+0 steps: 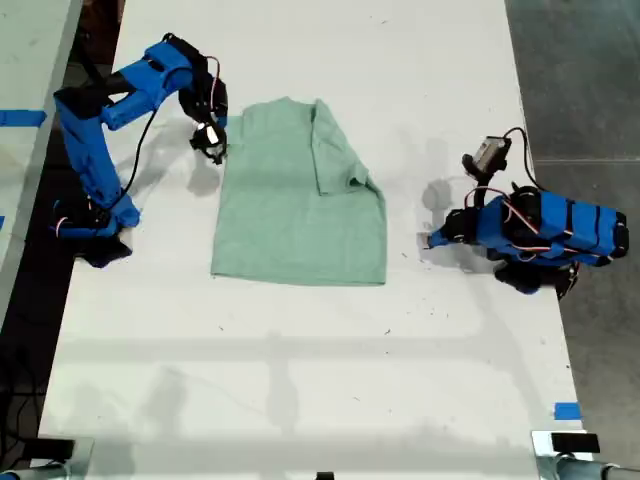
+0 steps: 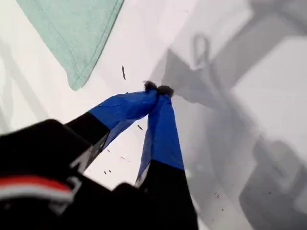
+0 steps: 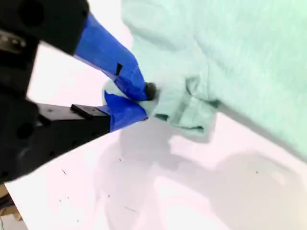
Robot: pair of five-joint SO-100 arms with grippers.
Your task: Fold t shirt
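Exterior view is showing the white table [image 1: 300, 390] with the t shirt [image 1: 290, 210] lying flat in the middle, one sleeve already turned in over the body. At that view's left, an arm is reaching over to the shirt's edge, where my second gripper [image 3: 144, 103] is pinching a bunched bit of cloth between nearly closed jaws, probably to draw that side across. At the view's right, my first gripper [image 2: 158, 88] is resting low on the bare table, jaws pressed together on nothing, well clear of the hem.
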